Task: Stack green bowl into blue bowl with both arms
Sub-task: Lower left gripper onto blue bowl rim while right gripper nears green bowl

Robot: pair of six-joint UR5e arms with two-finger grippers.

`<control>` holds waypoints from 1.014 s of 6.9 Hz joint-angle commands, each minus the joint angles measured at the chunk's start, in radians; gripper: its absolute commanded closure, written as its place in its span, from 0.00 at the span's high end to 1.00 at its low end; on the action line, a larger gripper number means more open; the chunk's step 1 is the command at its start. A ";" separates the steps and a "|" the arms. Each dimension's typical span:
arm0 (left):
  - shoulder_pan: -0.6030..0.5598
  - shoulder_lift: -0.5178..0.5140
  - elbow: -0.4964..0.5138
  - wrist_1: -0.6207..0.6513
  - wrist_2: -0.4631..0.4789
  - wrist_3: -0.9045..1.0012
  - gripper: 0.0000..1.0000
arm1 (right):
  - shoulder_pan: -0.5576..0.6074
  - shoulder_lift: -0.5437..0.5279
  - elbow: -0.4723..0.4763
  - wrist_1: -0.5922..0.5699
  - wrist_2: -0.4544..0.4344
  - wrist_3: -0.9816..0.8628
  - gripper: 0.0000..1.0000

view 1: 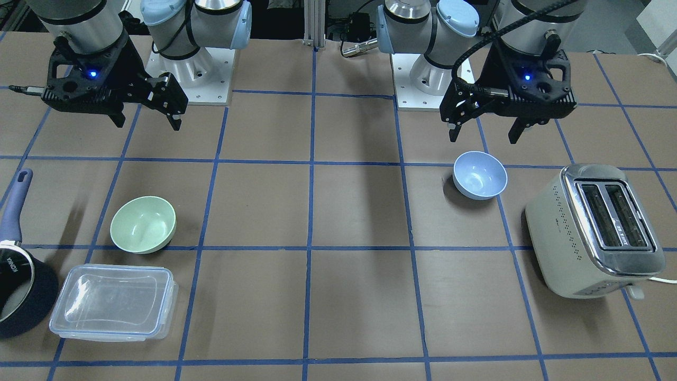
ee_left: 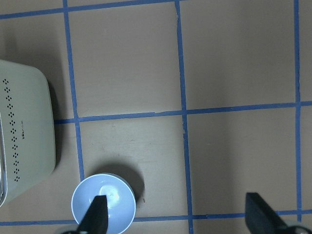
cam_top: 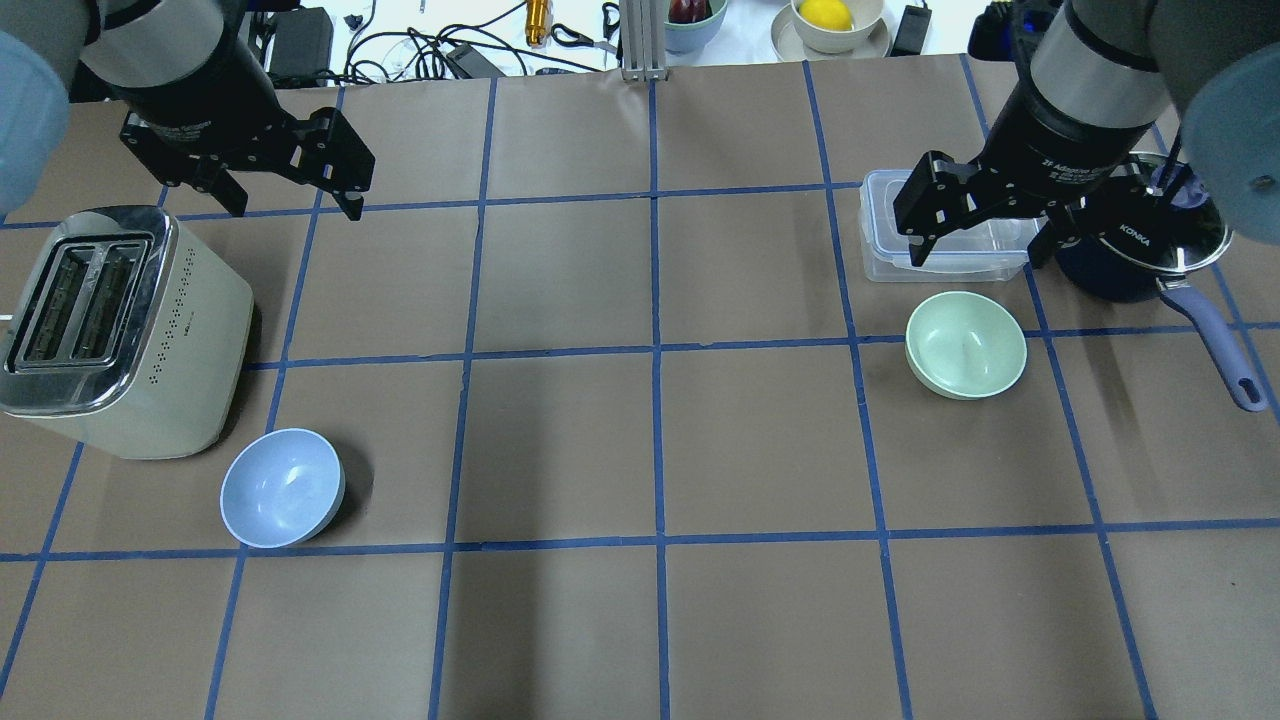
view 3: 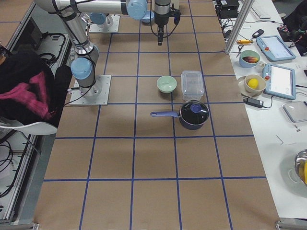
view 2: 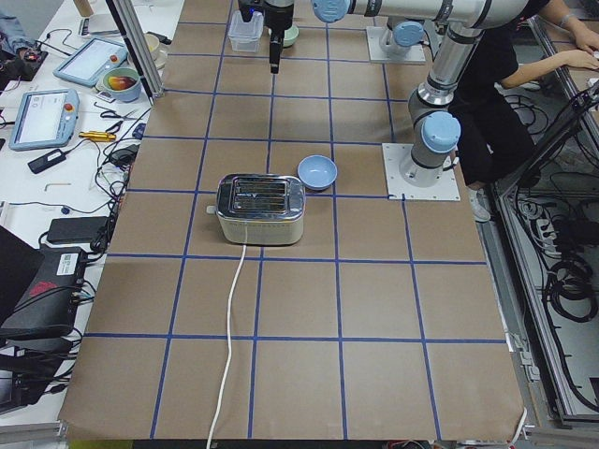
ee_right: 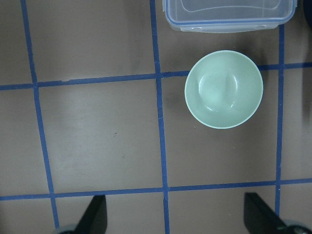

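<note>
The small round pale mint-green plastic bowl (view 1: pixel 143 224) stands upright with its mouth up. Its glossy inside is smooth and bare, and its rim lies over a blue tape line. It sits on the robot's right half of the brown gridded table (view 1: pixel 349 296), just beside the clear rectangular lidded plastic container (view 1: pixel 113 301) but not touching it. The dark navy saucepan with a purple-blue handle (view 1: pixel 21 286) is near, on the far side of that container.

The small round pale powder-blue plastic bowl (view 1: pixel 479 175) also stands upright and bare inside, with a soft highlight at the bottom. It is on the robot's left half, well apart from the green bowl, just beside a corner of the cream and chrome two-slot toaster (view 1: pixel 592 227) with a small gap between them.

The right gripper (view 1: pixel 147 123) hangs well above the table on a wrist that points straight down. Its two black fingers are spread wide with nothing between them. Its wrist camera looks down on the green bowl, which lies off toward one finger's side.

The left gripper (view 1: pixel 484 135) hangs the same way, raised and vertical, with its fingers wide apart and holding nothing. In its wrist view the blue bowl shows at the lower edge, partly behind one fingertip (ee_left: pixel 95 217). A blue light glows on each gripper body.
</note>
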 commanded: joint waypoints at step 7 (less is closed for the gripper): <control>0.049 0.012 -0.268 -0.040 -0.001 -0.039 1.00 | -0.001 0.001 0.000 0.019 -0.001 -0.001 1.00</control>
